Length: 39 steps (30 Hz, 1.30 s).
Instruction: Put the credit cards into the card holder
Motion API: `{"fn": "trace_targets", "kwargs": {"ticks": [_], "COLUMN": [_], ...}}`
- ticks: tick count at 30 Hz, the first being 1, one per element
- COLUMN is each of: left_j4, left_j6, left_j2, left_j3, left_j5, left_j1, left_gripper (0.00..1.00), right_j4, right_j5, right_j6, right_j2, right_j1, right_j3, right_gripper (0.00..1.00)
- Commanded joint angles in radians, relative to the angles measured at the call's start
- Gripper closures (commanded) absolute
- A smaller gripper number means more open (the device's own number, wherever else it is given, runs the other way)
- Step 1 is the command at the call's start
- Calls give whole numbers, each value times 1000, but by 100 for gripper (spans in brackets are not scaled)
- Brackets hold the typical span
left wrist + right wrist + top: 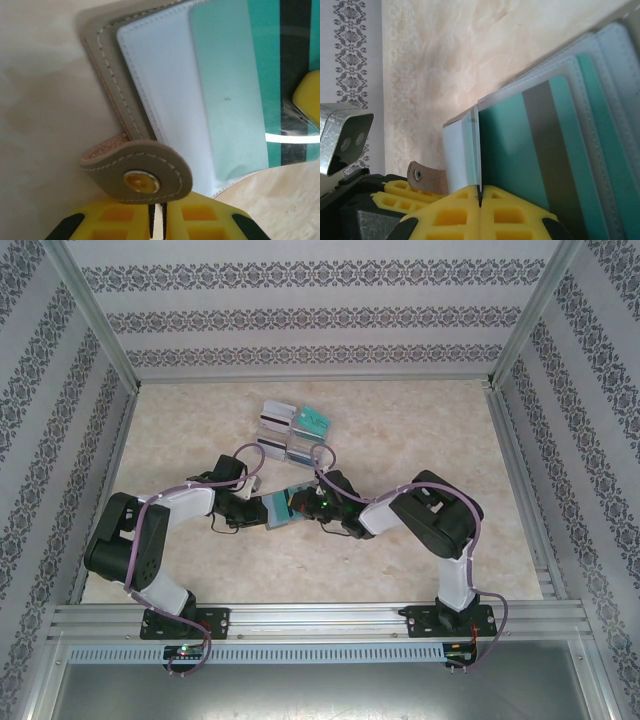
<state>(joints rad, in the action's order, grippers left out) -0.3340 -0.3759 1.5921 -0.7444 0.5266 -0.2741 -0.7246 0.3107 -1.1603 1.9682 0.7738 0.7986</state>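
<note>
Two grippers meet over the holder [283, 510] mid-table, left gripper [258, 510] opposite right gripper [306, 505]. Left wrist: fingers [200, 220] nearly together under the snap tab [140, 179], grip unclear. Right wrist: fingers [450, 215] pinch a teal card [510, 150], pointing lengthwise into the pockets ahead.

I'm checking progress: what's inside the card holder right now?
A teal card with a dark stripe sits partly under a frosted pocket of the open card holder. Another teal edge pokes from another pocket; the pockets cover the rest.
</note>
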Motion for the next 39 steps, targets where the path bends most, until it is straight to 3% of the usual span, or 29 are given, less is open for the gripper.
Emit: {"fn": "trace_targets", "kwargs": {"ticks": [1,10,15,19,24,28,39], "left_j4": [39,20,23,20,-1,-13,-7], "left_j6": [-9,11,10,9,15,20,16], "left_j2": [58,66,74,91,83,81,90], "left_j3": [8,-25,-34,-52,-62,-61,-63], "left_j5": [69,50,44,47,36,26,27], "left_j1": [-52,-52,-52,-51,-50,-50,-49], "left_gripper": [85,86,86,87,87,88,89], "right_j4": [81,383,610,779,865,943,1038], "right_j5": [87,232,214,158,100,69,62], "right_j6": [35,173,305,401,459,512,582], "right_j2": [37,29,11,4,-40,-67,-113], "right_j1": [7,10,23,46,42,28,-28], "right_j3": [50,186,261,344,383,413,449], "right_gripper": [100,100,100,93,77,69,64]}}
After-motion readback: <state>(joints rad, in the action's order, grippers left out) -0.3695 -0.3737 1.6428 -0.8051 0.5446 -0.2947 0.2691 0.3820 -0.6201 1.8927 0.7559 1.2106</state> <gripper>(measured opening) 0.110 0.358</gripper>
